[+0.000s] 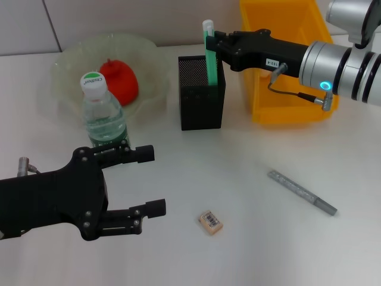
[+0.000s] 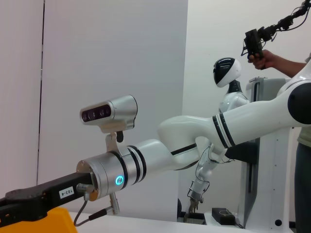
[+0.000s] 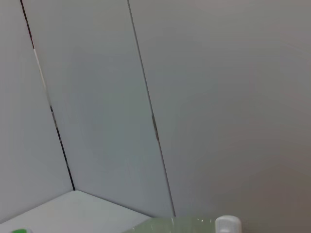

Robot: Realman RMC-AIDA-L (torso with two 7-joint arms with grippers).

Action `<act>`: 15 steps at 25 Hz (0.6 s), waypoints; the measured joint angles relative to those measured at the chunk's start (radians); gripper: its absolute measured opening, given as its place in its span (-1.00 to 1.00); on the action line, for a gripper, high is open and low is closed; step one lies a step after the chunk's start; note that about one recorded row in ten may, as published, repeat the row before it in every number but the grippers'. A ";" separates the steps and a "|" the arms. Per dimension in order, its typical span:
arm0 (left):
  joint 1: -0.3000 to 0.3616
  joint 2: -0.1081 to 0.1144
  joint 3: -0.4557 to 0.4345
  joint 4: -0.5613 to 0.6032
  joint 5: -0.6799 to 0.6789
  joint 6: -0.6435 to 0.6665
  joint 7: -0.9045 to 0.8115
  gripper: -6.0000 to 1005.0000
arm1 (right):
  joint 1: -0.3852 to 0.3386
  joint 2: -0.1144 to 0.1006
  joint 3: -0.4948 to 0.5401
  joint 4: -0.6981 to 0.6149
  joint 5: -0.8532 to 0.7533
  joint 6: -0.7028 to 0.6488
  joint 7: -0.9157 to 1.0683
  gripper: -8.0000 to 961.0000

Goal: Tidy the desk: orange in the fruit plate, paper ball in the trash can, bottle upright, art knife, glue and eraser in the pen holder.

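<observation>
White tabletop (image 1: 250, 179): right gripper (image 1: 215, 44) fingers grip the green glue stick (image 1: 211, 56) over the pen holder (image 1: 201, 92); releasing off-centre could tip it out. Left gripper (image 1: 149, 182) hovers open.

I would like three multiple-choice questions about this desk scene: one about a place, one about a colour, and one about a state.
1. Where is the eraser?
A. In the pen holder
B. On the bare desk, in front of the pen holder
C. In the fruit plate

2. What colour is the bin behind the right arm?
A. Yellow
B. Blue
C. Black

3. How is the water bottle standing?
A. Lying on its side
B. Upside down
C. Upright with its cap on

Answers:
1 B: the eraser lies on the desk surface, apart from the black mesh pen holder.
2 A: the bin's walls are plainly yellow.
3 C: its green-and-white cap points up, beside the fruit plate.
</observation>
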 joint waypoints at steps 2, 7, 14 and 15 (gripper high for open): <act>0.000 0.000 0.000 0.000 0.000 0.001 0.000 0.60 | 0.000 0.000 0.000 0.000 0.000 0.000 0.000 -0.62; 0.000 0.000 0.000 0.000 0.000 0.002 0.000 0.60 | 0.000 0.000 0.000 0.002 0.000 0.000 0.000 -0.57; 0.000 0.000 0.000 0.000 0.000 0.004 0.000 0.60 | 0.004 0.000 0.003 0.003 0.001 0.000 0.009 -0.50; 0.000 0.000 0.000 0.000 0.000 0.004 0.000 0.60 | 0.004 0.000 0.005 0.003 0.001 0.000 0.009 -0.49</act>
